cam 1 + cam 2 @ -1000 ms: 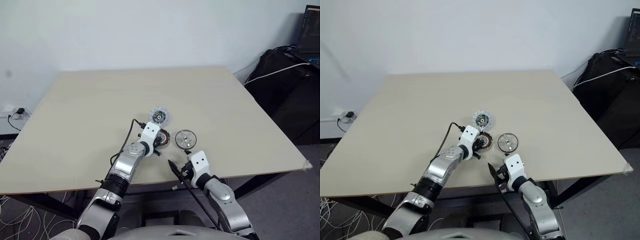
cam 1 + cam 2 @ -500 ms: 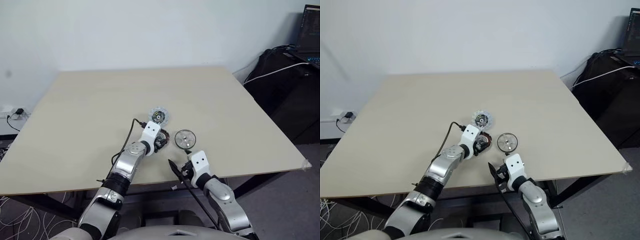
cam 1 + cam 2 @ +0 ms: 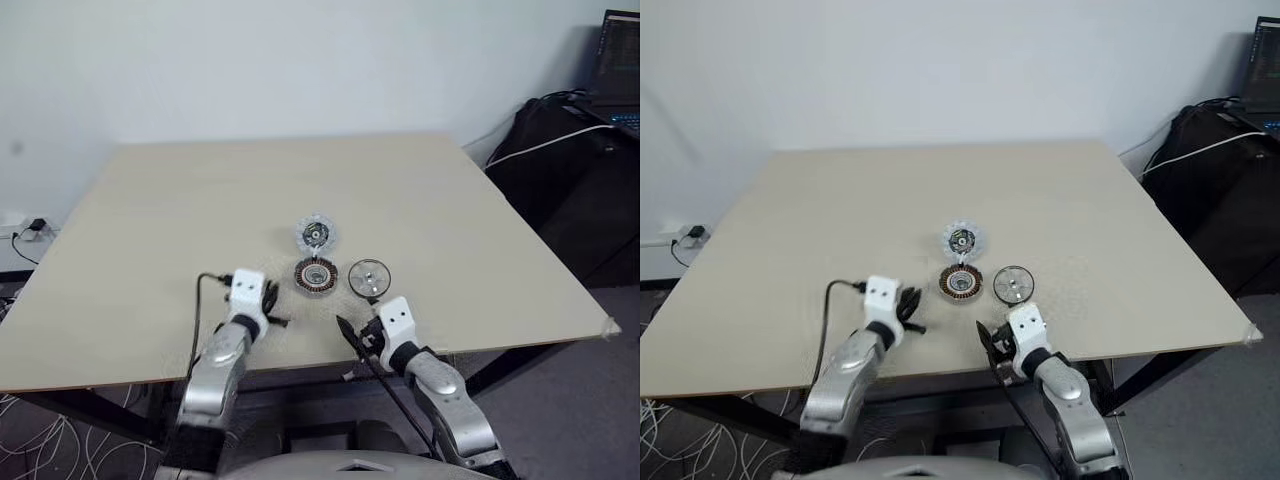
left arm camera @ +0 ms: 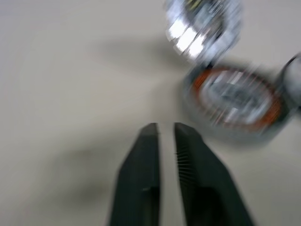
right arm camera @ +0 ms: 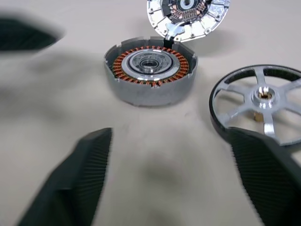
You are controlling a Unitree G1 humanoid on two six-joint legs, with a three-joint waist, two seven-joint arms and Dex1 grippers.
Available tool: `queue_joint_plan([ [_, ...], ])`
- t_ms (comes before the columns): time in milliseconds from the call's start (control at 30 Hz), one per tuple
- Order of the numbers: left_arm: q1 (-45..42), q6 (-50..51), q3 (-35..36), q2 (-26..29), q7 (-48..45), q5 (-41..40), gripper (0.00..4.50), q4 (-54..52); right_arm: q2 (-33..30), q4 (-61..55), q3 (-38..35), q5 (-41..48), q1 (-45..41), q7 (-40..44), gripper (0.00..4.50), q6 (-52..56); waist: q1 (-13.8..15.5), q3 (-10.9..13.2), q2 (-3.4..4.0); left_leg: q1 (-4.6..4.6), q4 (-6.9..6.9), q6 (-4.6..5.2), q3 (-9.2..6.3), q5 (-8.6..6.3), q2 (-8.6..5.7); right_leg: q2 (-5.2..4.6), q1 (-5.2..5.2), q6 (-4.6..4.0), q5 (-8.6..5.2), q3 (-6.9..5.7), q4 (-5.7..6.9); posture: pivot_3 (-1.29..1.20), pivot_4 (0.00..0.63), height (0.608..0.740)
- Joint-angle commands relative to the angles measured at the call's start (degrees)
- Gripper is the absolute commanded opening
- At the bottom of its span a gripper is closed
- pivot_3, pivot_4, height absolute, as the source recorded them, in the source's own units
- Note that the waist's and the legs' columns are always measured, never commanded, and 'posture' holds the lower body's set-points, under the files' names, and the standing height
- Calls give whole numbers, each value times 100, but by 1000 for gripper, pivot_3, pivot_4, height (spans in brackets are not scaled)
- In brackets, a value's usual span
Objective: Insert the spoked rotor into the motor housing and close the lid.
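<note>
Left end effector [image 3: 270, 303] sits low over the near part of the counter [image 3: 180, 210], its two black fingers [image 4: 143, 179] pressed nearly together with nothing between them, pointing forward and slightly down, well to the left of the parts. Next to the right, the motor housing [image 3: 316, 275] lies flat with its open face up, a ring of copper windings around a pale centre, its axis upright. Just behind it and touching its far rim, the lid [image 3: 315, 234] has its scalloped edge resting against the housing, its silvery inner face turned up and toward the robot. Right of the housing and close beside it but apart, the spoked rotor [image 3: 369, 277] lies flat, hub up, spokes radiating to a dark rim. Beyond these, the counter is a pale beige board before a plain white wall, with a dark bag [image 3: 560, 170] and a laptop screen [image 3: 622, 55] off its right side. Right end effector [image 3: 362, 318] hovers at the near edge just before the rotor, fingers [image 5: 87, 169] spread wide and empty, angled forward and a little leftward.
</note>
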Motion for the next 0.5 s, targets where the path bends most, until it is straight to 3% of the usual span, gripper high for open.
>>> queue_joint_plan([
  [33, 350, -956, 43, -7, 293, 168, 0, -217, 150, -264, 53, 7, -546, -72, 2885, 504, 13, 1, -1, 0, 1, -1, 0, -1, 0, -1, 0, 0, 0, -1, 0, 0, 0, 740],
  [167, 675, -1829, -151, 53, 505, 534, 0, 96, 292, -144, 269, -74, -1120, -32, 1569, 974, 75, 0, 1, -2, 1, -4, -1, -2, -1, -7, 1, -1, 0, -7, -1, 0, 0, 740],
  [333, 727, -2022, -160, -88, 590, 449, 0, 276, 428, 135, 409, -100, -1747, -27, 24, 1529, 63, -2, 6, -5, 0, -3, 0, -2, -3, -4, -3, -1, 1, -7, -2, 0, 0, 740],
  [500, 680, -2022, -157, -83, 557, 421, 0, 318, 697, 166, 234, 122, -2126, -141, 24, 2524, 36, -4, 12, -5, 0, -2, -1, -1, -1, 0, -6, -3, 1, -8, 2, 0, 0, 740],
])
